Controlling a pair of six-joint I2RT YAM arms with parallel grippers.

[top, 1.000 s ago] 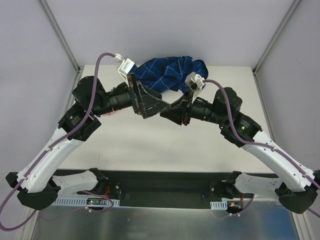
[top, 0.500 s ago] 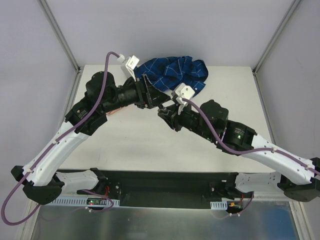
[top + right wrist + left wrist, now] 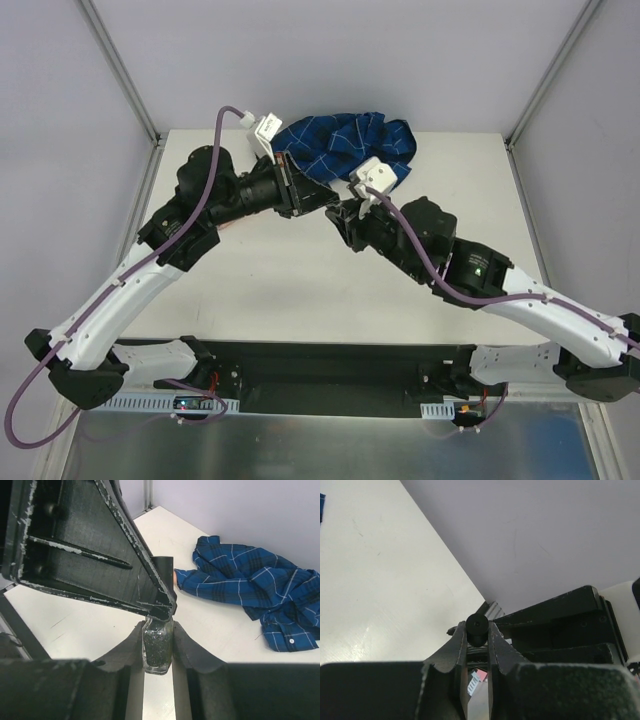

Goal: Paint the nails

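Observation:
In the right wrist view, my right gripper (image 3: 158,630) is shut on a small glass bottle (image 3: 158,647) of dark glittery polish, held upright above the table. The bottle's dark cap (image 3: 162,569) rises behind a finger (image 3: 100,545) of my left gripper. In the left wrist view, my left gripper (image 3: 477,630) is shut on that cap (image 3: 477,626), seen end-on. From above, the two grippers, left (image 3: 318,203) and right (image 3: 340,214), meet at mid-table. The blue white-checked shirt (image 3: 350,145) lies just behind them. The nails are hidden.
The shirt (image 3: 255,587) lies crumpled at the back of the white table (image 3: 290,290). Grey walls with metal corner posts (image 3: 120,75) close in the back and sides. The black base rail (image 3: 320,365) runs along the near edge.
My left gripper has closed from wide open onto the bottle's cap. The right arm has turned, keeping the bottle in its grip. The left gripper has shifted slightly down.

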